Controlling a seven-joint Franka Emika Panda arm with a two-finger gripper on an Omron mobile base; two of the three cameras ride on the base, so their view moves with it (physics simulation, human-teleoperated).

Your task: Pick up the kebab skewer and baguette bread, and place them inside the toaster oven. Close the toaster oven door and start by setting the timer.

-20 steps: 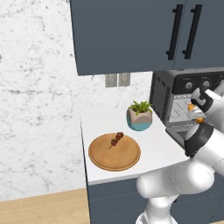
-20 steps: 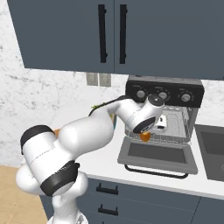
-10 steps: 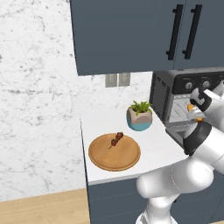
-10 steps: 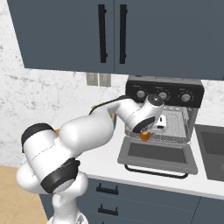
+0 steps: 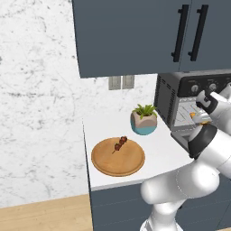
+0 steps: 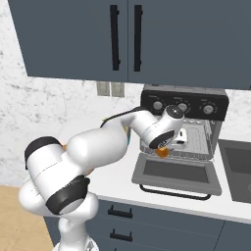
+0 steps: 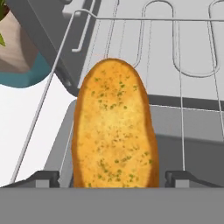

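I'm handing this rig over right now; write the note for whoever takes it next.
Pincer: open, fingertips either side of the golden-orange baguette bread at the wire rack of the dark grey toaster oven.
Oven door: folded down, open.
Kebab skewer: on the round wooden board.
Done: baguette brought to the oven.
Left: fetch the skewer, load it, close the door, set the timer.

Gripper [image 7: 112,177] jaws have spread apart vs a moment ago: in the hand view the fingertips [image 7: 41,177] stand clear on either side of the baguette bread [image 7: 113,127], not pinching it. Bread now lies on the wire rack [image 7: 183,105] at the mouth of the toaster oven [image 6: 188,122]. Arm's barely shifted; wrist sits a touch differently at the oven opening.
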